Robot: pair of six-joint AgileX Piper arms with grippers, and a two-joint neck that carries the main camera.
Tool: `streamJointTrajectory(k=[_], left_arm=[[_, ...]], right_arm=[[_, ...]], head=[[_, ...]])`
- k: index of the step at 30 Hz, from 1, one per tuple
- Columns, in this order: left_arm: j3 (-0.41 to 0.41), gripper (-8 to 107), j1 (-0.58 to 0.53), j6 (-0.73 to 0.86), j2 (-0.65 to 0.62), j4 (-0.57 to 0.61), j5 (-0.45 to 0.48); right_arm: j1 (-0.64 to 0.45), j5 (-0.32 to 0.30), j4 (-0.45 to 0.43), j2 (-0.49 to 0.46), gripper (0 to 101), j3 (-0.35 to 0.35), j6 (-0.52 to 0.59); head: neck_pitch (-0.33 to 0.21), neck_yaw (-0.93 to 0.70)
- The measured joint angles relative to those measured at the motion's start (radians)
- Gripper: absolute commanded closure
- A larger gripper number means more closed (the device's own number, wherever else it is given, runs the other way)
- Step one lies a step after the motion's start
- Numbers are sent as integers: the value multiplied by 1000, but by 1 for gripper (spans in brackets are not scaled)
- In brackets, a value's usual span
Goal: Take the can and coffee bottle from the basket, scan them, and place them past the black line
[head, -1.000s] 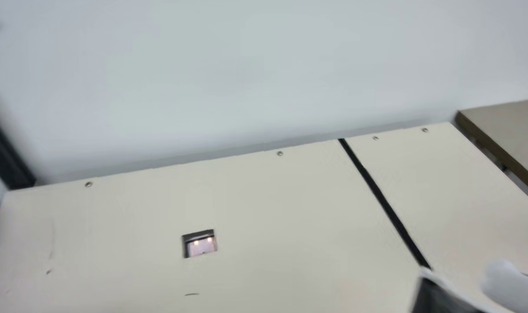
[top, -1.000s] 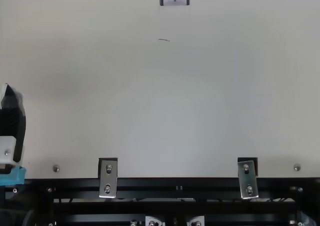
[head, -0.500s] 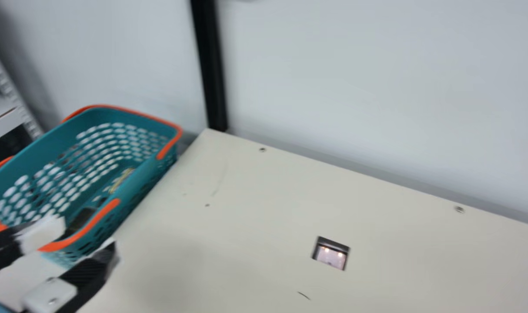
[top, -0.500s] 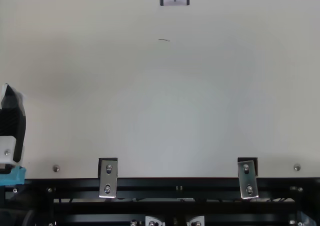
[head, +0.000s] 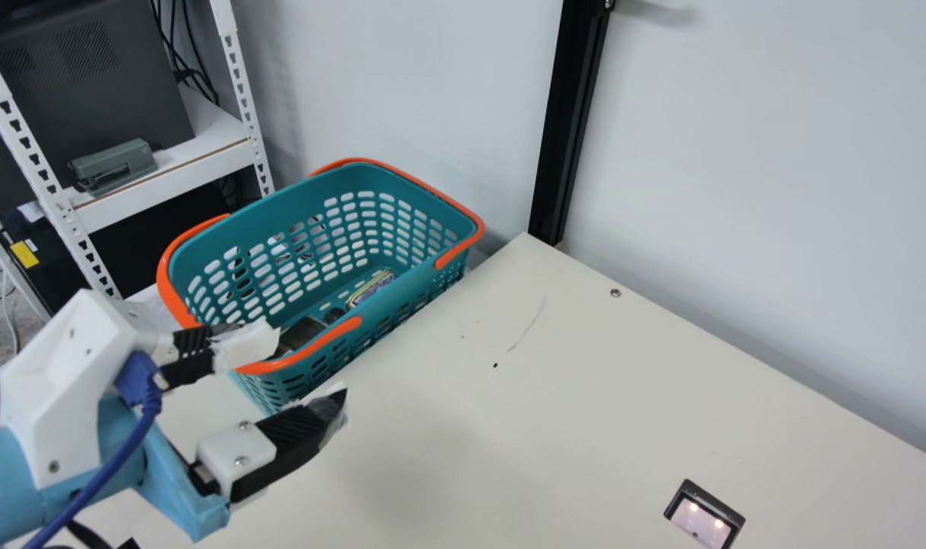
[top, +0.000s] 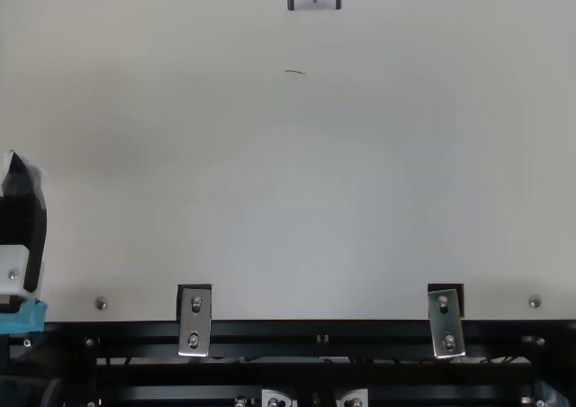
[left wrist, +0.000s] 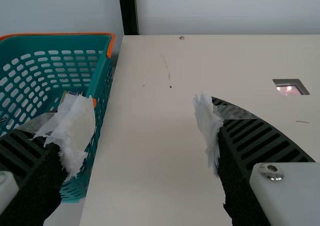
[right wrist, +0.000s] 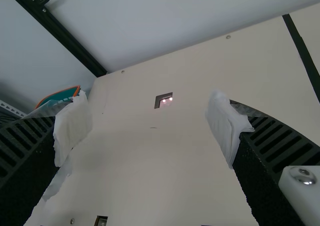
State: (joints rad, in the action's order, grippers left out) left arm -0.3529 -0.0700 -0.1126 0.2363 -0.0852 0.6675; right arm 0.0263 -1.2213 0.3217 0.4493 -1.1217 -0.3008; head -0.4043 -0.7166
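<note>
Two pincers are ours, and both stand wide with nothing between their tips. In the main view our left gripper (head: pixel 310 366) hangs near the close end of the teal basket (head: pixel 432 286), one finger showing in front of the orange-trimmed rim and the other over the cream table (head: pixel 585 427); whether it touches the basket we cannot tell. White wrapping covers the inner sides of its black ribbed fingers, and a blue cable (head: pixel 101 484) runs along the arm. Our right gripper (right wrist: pixel 150 116), seen from its own wrist, has its wrapped fingers spread well apart, with the table beyond. The basket sits just beside the table's left edge, and our goods lie low inside it: what looks like the can (head: pixel 371 288), with a yellowish rim, and nearer us a dark shape (head: pixel 301 335) with a small round dark end, which we take for the coffee bottle, though the basket's wall partly hides it. Let into the tabletop is the scanner window (head: pixel 703 518), two small lights glowing in it. The black line (right wrist: pixel 302 51) crosses the table on the far side of that window from the basket. Behind the basket we see a white shelf rack (head: pixel 165 187), and a black post (head: pixel 570 122) rises at the table's corner.
</note>
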Motion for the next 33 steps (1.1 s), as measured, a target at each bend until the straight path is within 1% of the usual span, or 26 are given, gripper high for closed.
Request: streamJointTrajectory(k=[4, 9, 15, 19, 22, 26, 29, 33], left_arm=[[-17, 9, 10, -12, 22, 9, -4], [-108, 9, 45, -58, 130, -3, -43], [-282, 9, 119, -107, 335, -66, -87], [-409, 9, 188, -84, 504, -94, -116], [-497, 9, 251, -33, 633, -69, -130], [-612, 9, 346, 71, 816, -3, -116], [-701, 9, 418, 164, 945, 52, -85], [-820, 9, 498, 280, 1103, 110, -16]], right_arm=[[0, 0, 0, 0, 0, 0, 0], [0, 0, 0, 0, 0, 0, 0], [0, 0, 0, 0, 0, 0, 0], [0, 0, 0, 0, 0, 0, 0], [0, 0, 0, 0, 0, 0, 0], [0, 0, 0, 0, 0, 0, 0], [0, 0, 0, 0, 0, 0, 0], [0, 0, 0, 0, 0, 0, 0]], head=[[0, 0], [-5, 0], [0, 0], [-5, 0], [-5, 0], [0, 0], [0, 0], [-5, 0]])
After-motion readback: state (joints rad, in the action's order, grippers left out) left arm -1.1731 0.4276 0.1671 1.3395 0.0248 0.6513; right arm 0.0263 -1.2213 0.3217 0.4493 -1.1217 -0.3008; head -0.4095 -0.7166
